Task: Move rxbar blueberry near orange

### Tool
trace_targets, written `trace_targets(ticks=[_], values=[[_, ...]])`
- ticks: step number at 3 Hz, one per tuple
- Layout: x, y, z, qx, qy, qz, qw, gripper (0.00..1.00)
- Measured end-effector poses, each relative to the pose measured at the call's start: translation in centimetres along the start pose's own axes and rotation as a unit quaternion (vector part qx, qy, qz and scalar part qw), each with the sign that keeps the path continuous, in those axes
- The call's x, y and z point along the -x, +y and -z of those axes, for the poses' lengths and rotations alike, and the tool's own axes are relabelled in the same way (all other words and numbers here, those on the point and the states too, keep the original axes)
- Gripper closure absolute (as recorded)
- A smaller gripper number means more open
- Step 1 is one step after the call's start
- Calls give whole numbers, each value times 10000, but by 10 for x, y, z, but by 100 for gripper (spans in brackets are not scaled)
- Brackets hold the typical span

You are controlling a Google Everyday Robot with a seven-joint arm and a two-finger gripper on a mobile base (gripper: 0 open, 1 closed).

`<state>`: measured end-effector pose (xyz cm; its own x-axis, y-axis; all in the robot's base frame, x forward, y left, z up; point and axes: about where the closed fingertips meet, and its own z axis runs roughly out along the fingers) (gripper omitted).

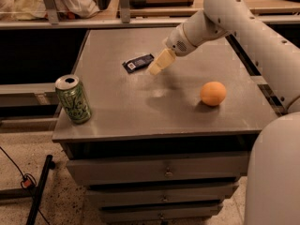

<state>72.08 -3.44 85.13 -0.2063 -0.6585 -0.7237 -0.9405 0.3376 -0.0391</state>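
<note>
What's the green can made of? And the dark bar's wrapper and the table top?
The green can: likely thin metal, shiny silver rim. The rxbar blueberry wrapper: probably plastic film, dark, flat, printed white label. The table top: seems brushed metal, dull grey sheen. The end effector hovers beside the bar.
</note>
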Motion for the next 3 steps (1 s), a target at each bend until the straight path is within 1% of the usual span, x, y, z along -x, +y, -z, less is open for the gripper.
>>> trace_targets(ticks=[1, 2, 3], values=[[-2, 1, -19, 6, -240, -29, 9997, 0], [-2, 1, -19, 7, -240, -29, 9997, 0], [-1, -3, -14, -80, -688, -299, 9972, 0]])
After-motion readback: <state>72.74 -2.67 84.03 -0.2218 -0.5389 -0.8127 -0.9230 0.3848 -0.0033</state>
